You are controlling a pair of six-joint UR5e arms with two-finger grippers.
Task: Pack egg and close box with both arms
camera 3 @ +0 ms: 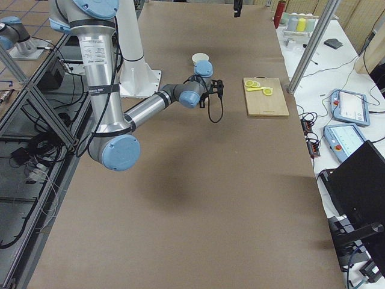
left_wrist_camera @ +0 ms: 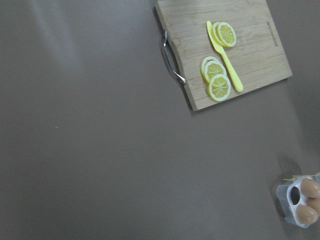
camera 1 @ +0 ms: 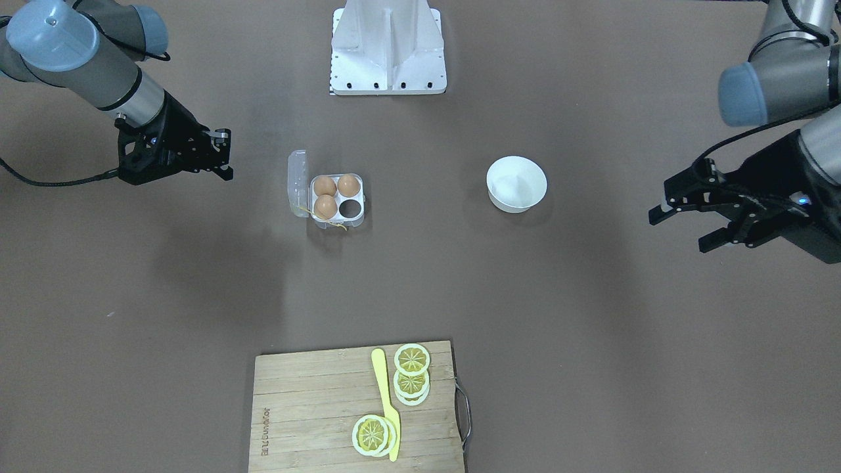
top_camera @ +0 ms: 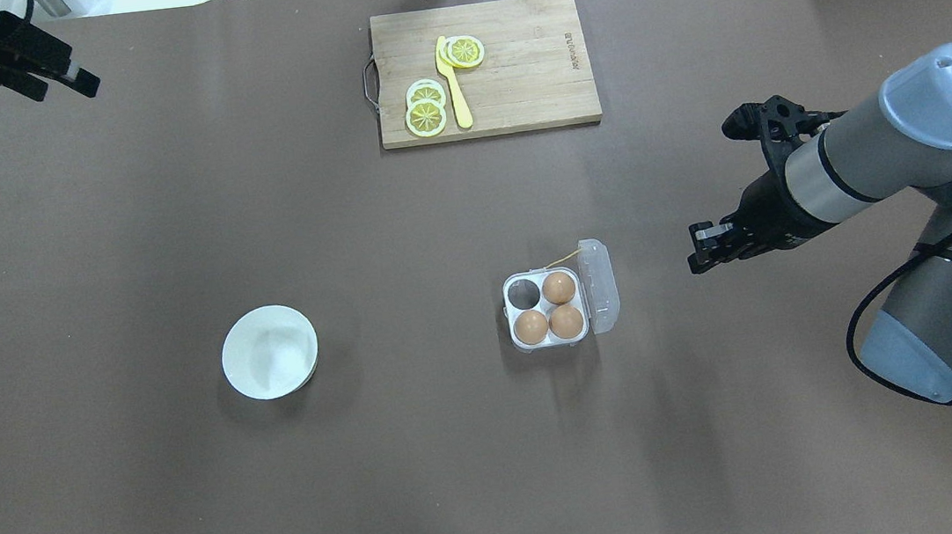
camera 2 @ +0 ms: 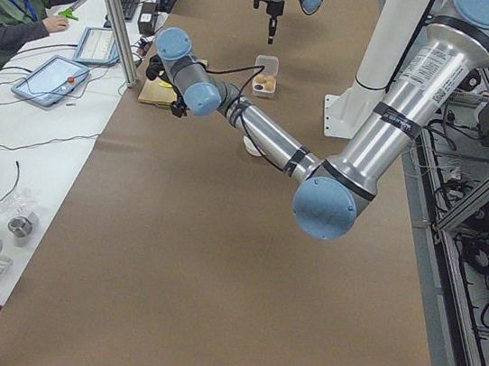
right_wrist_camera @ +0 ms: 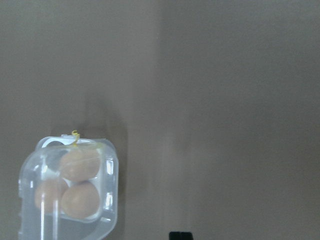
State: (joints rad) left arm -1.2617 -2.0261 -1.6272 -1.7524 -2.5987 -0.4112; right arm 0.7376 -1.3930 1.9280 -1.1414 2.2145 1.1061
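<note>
The clear box (top_camera: 509, 312) sits mid-table with its lid (top_camera: 599, 285) open and standing on the side nearer my right arm. Three brown eggs (top_camera: 559, 287) fill three cells; the fourth cell (top_camera: 521, 294) is empty. A yellow string (top_camera: 563, 256) trails from the box. My right gripper (top_camera: 694, 250) hovers beside the lid, apart from it, and looks shut; its tip (right_wrist_camera: 180, 235) shows in the right wrist view over bare table, right of the box (right_wrist_camera: 110, 200). My left gripper (camera 1: 680, 231) is open and empty, far off by the table's edge.
A white bowl (top_camera: 230, 364) with nothing visible in it stands on my left of the box. A wooden cutting board (top_camera: 527, 76) with lemon slices (top_camera: 427, 113) and a yellow knife (top_camera: 454, 83) lies at the far edge. The robot base (camera 1: 387, 52) is at the near edge.
</note>
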